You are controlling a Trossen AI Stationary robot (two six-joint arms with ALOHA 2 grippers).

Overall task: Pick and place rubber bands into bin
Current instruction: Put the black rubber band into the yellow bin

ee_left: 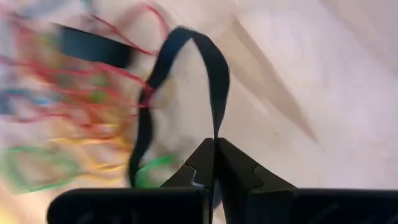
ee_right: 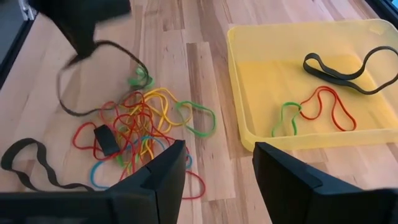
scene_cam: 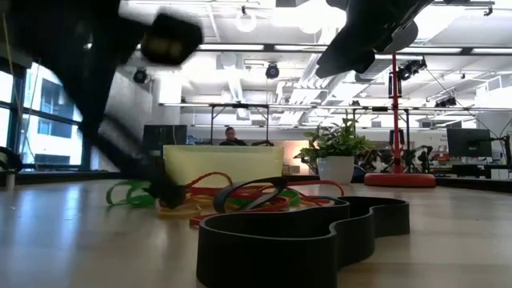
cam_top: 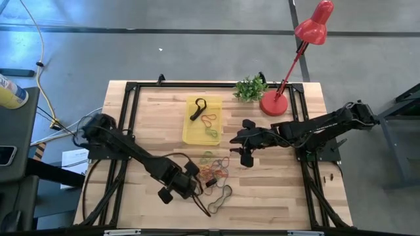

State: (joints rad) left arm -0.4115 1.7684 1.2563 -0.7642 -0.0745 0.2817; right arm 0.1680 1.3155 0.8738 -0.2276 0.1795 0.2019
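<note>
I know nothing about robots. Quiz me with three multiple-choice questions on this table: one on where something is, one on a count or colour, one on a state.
1. Where does the pile of thin coloured rubber bands lie?
A. on the wooden table beside the shallow yellow plastic bin
B. inside the bin
C. under the lamp

2. How many bands lie in the bin?
A. none
B. three
C. seven

3. What are the left gripper jaws doing?
A. standing wide open
B. shut on a thin black rubber band
C. shut on the bin's wall

Answers:
1 A: the right wrist view shows the pile on bare wood next to the bin.
2 B: one black, one orange-red, one green.
3 B: the left wrist view shows the jaws meeting on the black loop.
</note>
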